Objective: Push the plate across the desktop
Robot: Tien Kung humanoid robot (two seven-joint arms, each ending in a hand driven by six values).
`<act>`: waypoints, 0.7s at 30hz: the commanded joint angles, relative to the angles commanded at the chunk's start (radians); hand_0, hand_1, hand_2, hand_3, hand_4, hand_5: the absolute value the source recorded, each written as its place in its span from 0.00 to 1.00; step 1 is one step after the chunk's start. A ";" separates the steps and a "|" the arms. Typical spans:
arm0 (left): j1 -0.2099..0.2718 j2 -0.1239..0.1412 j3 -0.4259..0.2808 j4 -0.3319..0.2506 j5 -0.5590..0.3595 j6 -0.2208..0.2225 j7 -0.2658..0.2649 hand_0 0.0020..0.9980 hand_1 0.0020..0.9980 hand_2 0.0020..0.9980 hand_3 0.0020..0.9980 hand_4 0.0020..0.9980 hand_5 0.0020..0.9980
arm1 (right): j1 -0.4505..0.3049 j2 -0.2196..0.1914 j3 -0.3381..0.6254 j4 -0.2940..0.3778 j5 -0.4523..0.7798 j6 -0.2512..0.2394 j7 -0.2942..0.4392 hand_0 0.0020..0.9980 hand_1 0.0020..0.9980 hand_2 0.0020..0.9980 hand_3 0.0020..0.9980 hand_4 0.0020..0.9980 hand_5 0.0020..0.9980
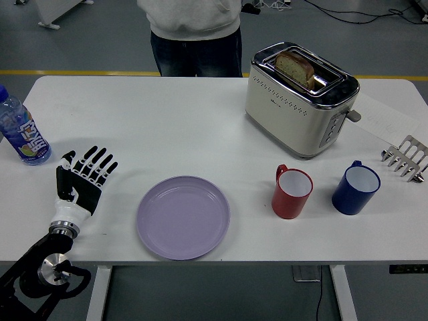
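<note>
White table [167, 127] on a grey floor with a yellow line running behind the far edge. The lilac plate [183, 217] lies flat near the near edge, left of centre. The left hand [81, 179] hovers near the left edge, fingers spread wide and holding nothing — well apart from the plate. A water bottle [20, 131] stands at the left edge. A toaster [299, 99] with bread sits towards the far right; red mug [292, 192] and blue mug [356, 187] stand before it — a metal rack [406, 156] at the right edge. A person [194, 37] stands at the far side.
</note>
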 joint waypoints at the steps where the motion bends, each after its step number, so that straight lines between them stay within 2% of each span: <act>1: 0.006 0.004 -0.024 -0.006 0.009 -0.004 0.006 0.68 0.71 0.70 0.58 0.49 1.00 | 0.000 0.000 0.000 0.000 0.001 -0.001 0.001 0.60 0.59 0.64 0.66 0.17 0.72; 5: 0.024 0.021 -0.091 -0.025 0.039 -0.020 0.028 0.68 0.71 0.69 0.58 0.50 1.00 | -0.002 0.000 0.003 -0.001 -0.002 0.000 0.002 0.60 0.59 0.64 0.66 0.17 0.71; 11: 0.078 0.052 -0.198 -0.070 0.080 -0.054 0.074 0.68 0.71 0.69 0.58 0.50 1.00 | -0.005 0.000 0.004 -0.002 -0.001 -0.002 0.005 0.60 0.59 0.64 0.66 0.17 0.71; 15: 0.103 0.048 -0.253 -0.090 0.093 -0.062 0.085 0.68 0.71 0.69 0.58 0.50 1.00 | -0.004 0.000 0.003 -0.003 0.004 -0.003 0.007 0.60 0.59 0.64 0.66 0.17 0.70; 21: 0.125 0.019 -0.336 -0.117 0.118 -0.072 0.101 0.69 0.71 0.69 0.59 0.51 1.00 | 0.000 0.000 0.003 -0.003 0.007 -0.005 0.010 0.60 0.59 0.64 0.66 0.17 0.70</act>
